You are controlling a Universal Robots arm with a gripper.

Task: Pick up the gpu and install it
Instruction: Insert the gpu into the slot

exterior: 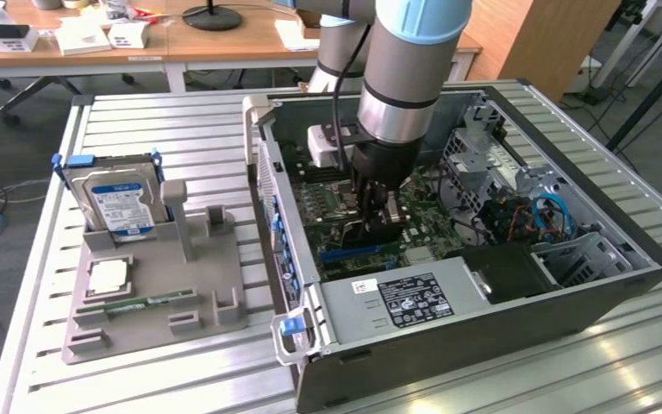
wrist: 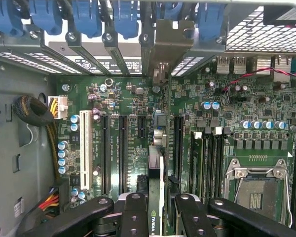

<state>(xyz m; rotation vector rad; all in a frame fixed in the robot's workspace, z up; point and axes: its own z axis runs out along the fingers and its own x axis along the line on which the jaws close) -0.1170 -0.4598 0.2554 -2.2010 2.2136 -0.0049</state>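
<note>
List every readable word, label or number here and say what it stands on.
Nothing is legible.
hard drive, blue label: too small to read.
silver box, black label: too small to read.
motherboard, slot print: blurred.
gpu, edge marking: cut off, unreadable.

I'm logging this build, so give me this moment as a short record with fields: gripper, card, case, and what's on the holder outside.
gripper: shut on the gpu, down inside the computer case
gpu: held edge-on, upright over the motherboard slots
computer case: lying open on its side, motherboard exposed
CPU socket: empty
grey holder: at the exterior view's left, holding the hard drive upright
</note>
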